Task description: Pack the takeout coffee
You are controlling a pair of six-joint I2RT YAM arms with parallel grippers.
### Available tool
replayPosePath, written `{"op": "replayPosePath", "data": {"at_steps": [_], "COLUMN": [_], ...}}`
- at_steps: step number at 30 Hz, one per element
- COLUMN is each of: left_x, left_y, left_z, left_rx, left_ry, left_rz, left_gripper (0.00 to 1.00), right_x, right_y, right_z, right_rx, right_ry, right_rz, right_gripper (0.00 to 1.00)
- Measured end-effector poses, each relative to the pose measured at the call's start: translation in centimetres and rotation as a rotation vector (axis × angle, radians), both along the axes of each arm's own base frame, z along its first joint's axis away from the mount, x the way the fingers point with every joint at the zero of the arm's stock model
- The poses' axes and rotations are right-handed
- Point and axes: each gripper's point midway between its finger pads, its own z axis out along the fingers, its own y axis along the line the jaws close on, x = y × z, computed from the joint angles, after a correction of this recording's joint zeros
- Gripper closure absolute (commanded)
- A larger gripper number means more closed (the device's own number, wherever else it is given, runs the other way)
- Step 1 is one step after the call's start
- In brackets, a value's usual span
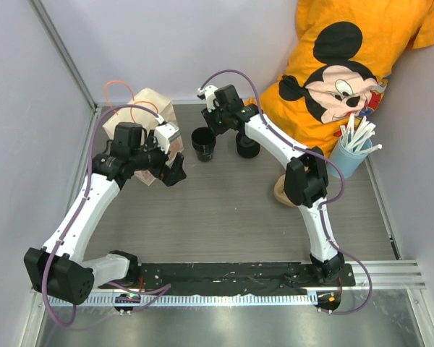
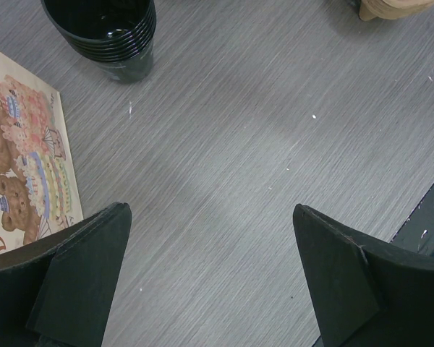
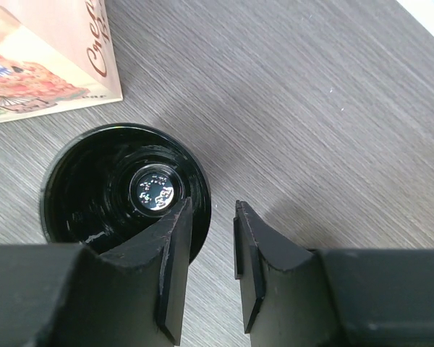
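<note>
Broadly, the grey wood-grain table [image 1: 224,210] carries a tall brown paper bag [image 1: 148,105] at its far left corner. Just right of that bag stands the small round black tapered disposable cup [image 1: 203,142], mouth up, so its long axis is vertical. The right end effector [image 3: 212,210] is the nearer one. It hangs over the cup's rim on the side away from the bag, its fingers a narrow slit apart and gripping nothing. One finger overlaps the mouth and the other sits outside the wall, so a straight descent looks right. The left end effector [image 2: 210,210], spread wide and empty, hovers in front of the bag. A second round black object [image 1: 247,144], beyond the cup from the bag, crowds that side.
</note>
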Motion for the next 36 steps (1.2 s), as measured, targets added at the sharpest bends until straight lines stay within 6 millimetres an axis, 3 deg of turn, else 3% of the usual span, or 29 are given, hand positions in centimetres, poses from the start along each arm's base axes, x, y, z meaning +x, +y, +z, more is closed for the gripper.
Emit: {"op": "replayPosePath", "data": {"at_steps": [6, 27, 36], "left_x": [-0.01, 0.04, 0.04], "left_y": [-0.02, -0.14, -0.14], "left_z": [0.0, -0.29, -0.29], "left_rx": [-0.002, -0.003, -0.003], "left_ry": [0.002, 0.014, 0.014], "left_rz": [0.0, -0.004, -0.004], "left_gripper": [0.0, 0.0, 0.0], "right_x": [-0.06, -0.28, -0.34], "right_y": [0.17, 0.22, 0.17], "right_z": [0.96, 0.56, 0.35], "right_rx": [0.011, 0.005, 0.002], "right_ry": [-0.018, -0.01, -0.007], "right_rz": [0.003, 0.007, 0.008], "right_gripper": [0.68, 0.7, 0.8]}}
